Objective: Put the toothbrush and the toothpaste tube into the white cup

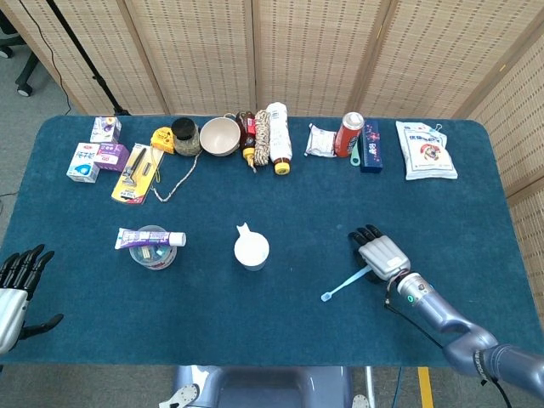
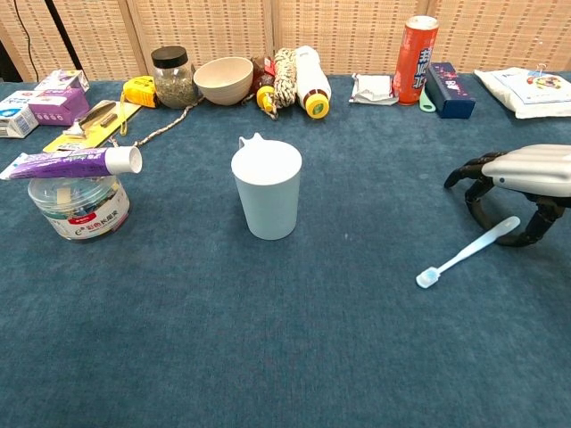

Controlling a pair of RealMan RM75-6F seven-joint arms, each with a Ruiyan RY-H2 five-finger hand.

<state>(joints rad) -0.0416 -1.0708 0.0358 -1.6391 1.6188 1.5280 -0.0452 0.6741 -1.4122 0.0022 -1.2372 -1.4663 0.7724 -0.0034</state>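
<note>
The right hand (image 2: 525,183) is positioned palm down over the handle end of the toothbrush (image 2: 464,254), at the right of the blue surface (image 2: 268,339). Its fingers (image 2: 475,192) curl down around the handle, with the thumb on the near side; whether they actually pinch the handle cannot be told. The toothbrush lies at an angle, bristle end toward the near left and resting on the surface, handle end rising slightly under the hand.

The left hand (image 1: 19,285) is at the near left edge, well apart from all items. Its fingers are spread and hold nothing.

The cup (image 2: 266,192) stands upright near the centre of the surface, well left of the toothbrush. The toothpaste (image 2: 76,162) lies flat across the top of a round tub (image 2: 78,207) at the left, cap end pointing right toward the cup.

Along the far edge stand, from left to right: small boxes (image 1: 95,153), a razor pack (image 1: 133,172), a jar (image 2: 171,77), a bowl (image 2: 223,80), bottles (image 2: 308,82), a red can (image 2: 416,47), a dark box (image 2: 448,89) and a white packet (image 2: 528,91).
</note>
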